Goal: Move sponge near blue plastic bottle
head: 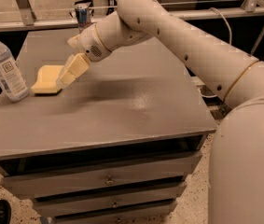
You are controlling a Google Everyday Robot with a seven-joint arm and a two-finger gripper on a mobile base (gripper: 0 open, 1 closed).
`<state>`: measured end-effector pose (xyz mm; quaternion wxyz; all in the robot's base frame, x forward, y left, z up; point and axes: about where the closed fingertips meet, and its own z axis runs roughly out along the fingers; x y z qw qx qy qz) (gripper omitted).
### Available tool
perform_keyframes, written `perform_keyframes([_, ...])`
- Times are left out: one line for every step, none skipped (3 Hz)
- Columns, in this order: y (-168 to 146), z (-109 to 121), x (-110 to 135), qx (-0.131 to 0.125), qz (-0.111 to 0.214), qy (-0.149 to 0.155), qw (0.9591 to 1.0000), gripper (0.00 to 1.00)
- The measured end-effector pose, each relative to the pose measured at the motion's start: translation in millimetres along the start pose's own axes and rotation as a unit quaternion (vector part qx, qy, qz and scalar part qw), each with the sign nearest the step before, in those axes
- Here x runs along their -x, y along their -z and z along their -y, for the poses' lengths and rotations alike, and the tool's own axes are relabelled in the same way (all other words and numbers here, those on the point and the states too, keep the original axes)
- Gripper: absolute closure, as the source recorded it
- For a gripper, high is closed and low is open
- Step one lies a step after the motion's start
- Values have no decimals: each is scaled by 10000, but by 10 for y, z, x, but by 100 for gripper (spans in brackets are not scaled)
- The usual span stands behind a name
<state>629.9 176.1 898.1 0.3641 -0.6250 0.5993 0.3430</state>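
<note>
My gripper [71, 73] sits low over the left part of the table [122, 113], angled down and to the left, with its tip at the right edge of the sponge [45, 78]. It is open and clear of the sponge, though the two overlap in this view.

The sponge looks to be lying flat on the tabletop. It is just to the right of the blue plastic bottle [4, 69], which stands upright by the table's left edge. I see a narrow strip of bare table between them, so they are close but not touching.

I judge this to be the placing step, right at its end: the sponge is where the task wants it. What remains is to get the arm [178, 36] clear.

For the next move I would lift straight up before pulling back to the right. Any drift to the left risks pushing the soft sponge into the bottle. The bottle is tall, probably light, and close to the edge, so a nudge could tip it off. A small can [82, 16] stands at the far edge behind the wrist, so I would keep the retreat off that side too.
</note>
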Motion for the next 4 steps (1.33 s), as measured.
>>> perform_keyframes([509, -286, 285, -519, 357, -19, 9980, 0])
perform_keyframes([1055, -739, 419, -1158, 742, -68, 9905, 0])
perform_keyframes([1406, -831, 136, -1409, 852, -483, 9852, 0])
perform_keyframes([1423, -821, 157, -1423, 863, -473, 9849, 0])
